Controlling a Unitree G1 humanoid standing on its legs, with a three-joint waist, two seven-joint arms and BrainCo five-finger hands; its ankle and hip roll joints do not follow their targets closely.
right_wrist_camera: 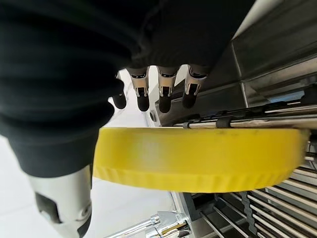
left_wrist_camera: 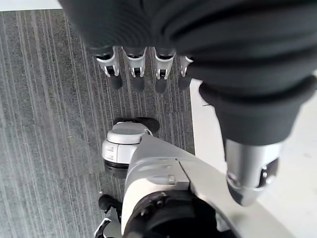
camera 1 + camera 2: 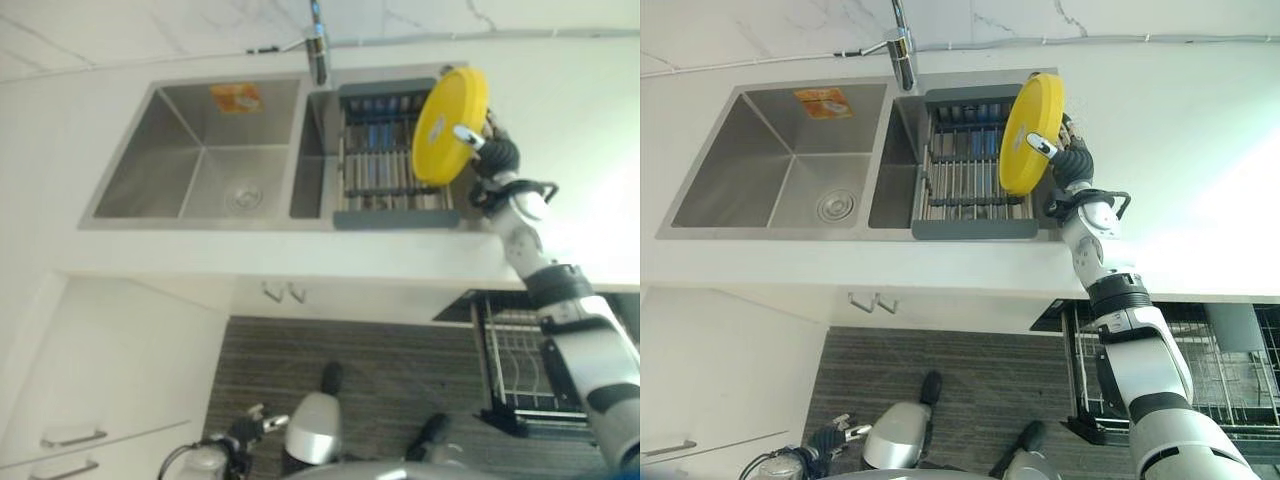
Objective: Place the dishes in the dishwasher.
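A round yellow plate (image 3: 450,125) stands on edge in the right end of a grey drying rack (image 3: 385,170) that sits in the sink's right basin. My right hand (image 3: 497,157) is open at the plate's right rim, thumb across the front and fingers (image 1: 166,94) behind it. The right wrist view shows the plate's rim (image 1: 198,158) between thumb and fingers, with the rack's bars beyond. My left hand (image 3: 830,437) hangs low by the floor, its fingers (image 2: 136,69) straight and holding nothing.
A steel double sink (image 3: 200,150) with a faucet (image 3: 318,45) is set in the white counter (image 3: 1180,110). Below the counter at the right, a wire dishwasher rack (image 3: 1240,370) is pulled out. White cabinet drawers (image 3: 100,390) stand at lower left.
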